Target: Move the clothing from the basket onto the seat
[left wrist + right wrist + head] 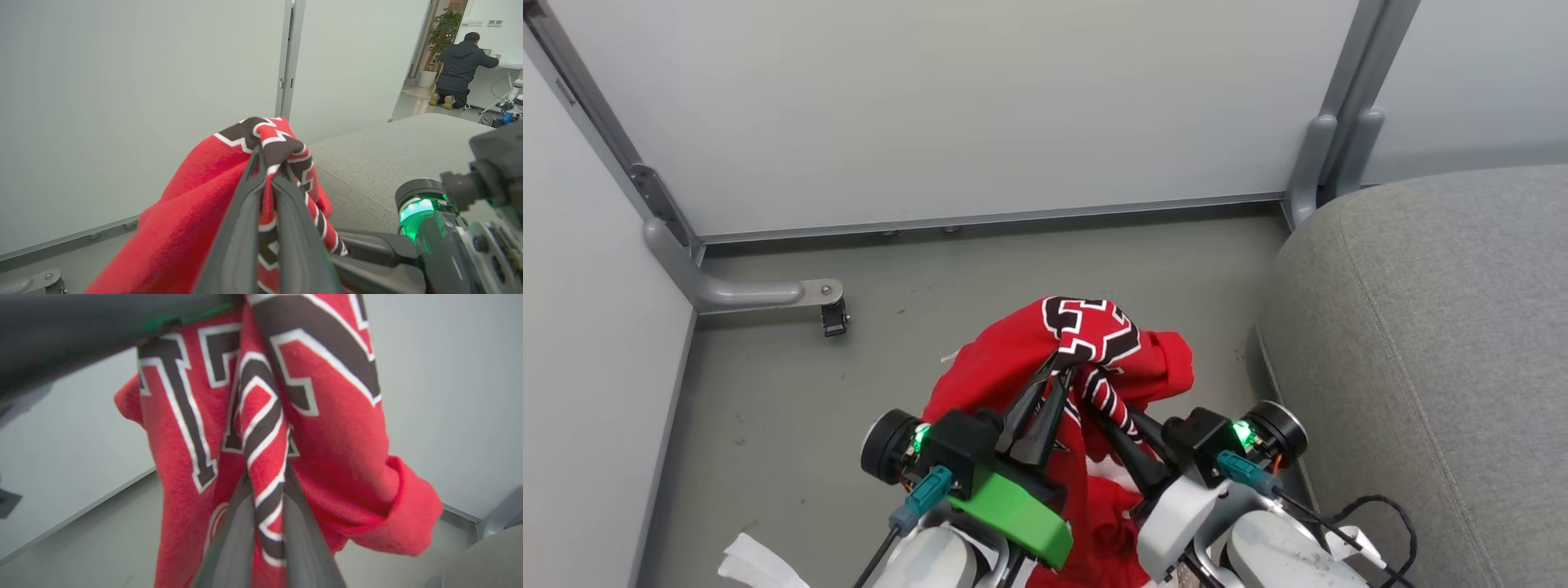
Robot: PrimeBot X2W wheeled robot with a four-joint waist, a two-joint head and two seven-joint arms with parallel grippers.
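Observation:
The clothing [1005,367], a bright red jersey with black-and-white lettering, hangs bunched above the grey floor. My left gripper [1058,359] is shut on its top fold, and the left wrist view shows the fingertips [255,163] pinching the lettered cloth [196,212]. Just below and to the right, my right gripper [1097,392] is shut on a striped fold; in the right wrist view the fingers [237,522] clamp that fold of the jersey [339,449]. The seat [1437,343] is a large grey cushion to the right, also seen behind the jersey [388,155]. The basket is hidden.
Pale partition panels [947,114] on metal feet [743,290] with a small caster close off the back and left. A white strip [756,563] lies at the bottom left edge. Grey floor [792,408] spreads to the left. Far off, a person [461,69] kneels at a desk.

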